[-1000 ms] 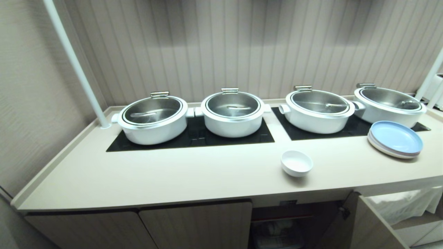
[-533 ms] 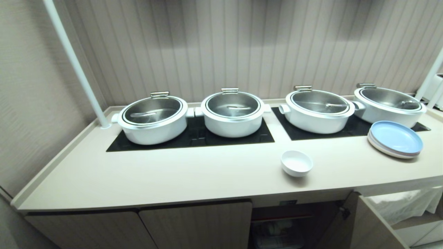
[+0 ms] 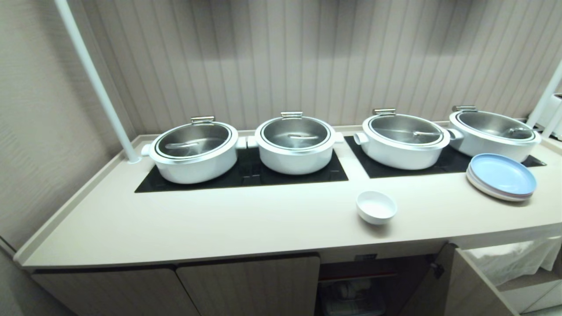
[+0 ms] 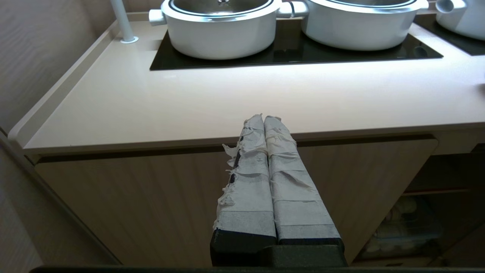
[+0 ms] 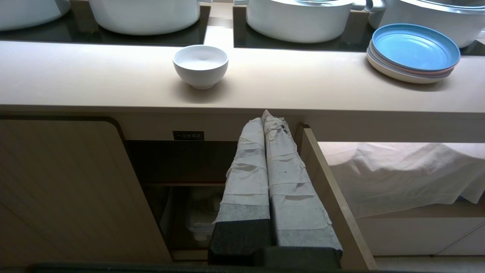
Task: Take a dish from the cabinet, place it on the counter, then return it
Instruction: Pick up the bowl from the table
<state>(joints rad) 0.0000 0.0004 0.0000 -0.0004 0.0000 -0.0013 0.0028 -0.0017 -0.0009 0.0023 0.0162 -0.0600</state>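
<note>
You have the small plain white round ceramic bowl [image 3: 376,207] standing upright on the long cream-beige counter [image 3: 219,224], right of centre in the head frame, just in front of the gap between the two black glass cooktop panels [image 3: 246,173] and well apart from the stack of pale blue and cream plates [image 3: 502,177] at the right. Below it, at the lower edge of that frame, the beige wood-grain cabinet [image 5: 182,170] stands open, its door [image 5: 333,201] swung out at lower right. Neither arm shows in the head view. In each wrist view the tape-wrapped fingers are pressed together with nothing between them: the left gripper [image 4: 264,118] points at the counter edge over a closed door, and the right gripper [image 5: 267,115] at the counter edge below and to the right of the bowl. Treat the bowl as light but rigid, glossy, likely slippery, and breakable if dropped. Its deep wall gives you the best hold: one finger inside, one outside, pinching the rim on the near side. The narrow foot could let it tip under a sideways nudge, so come down from above.
</note>
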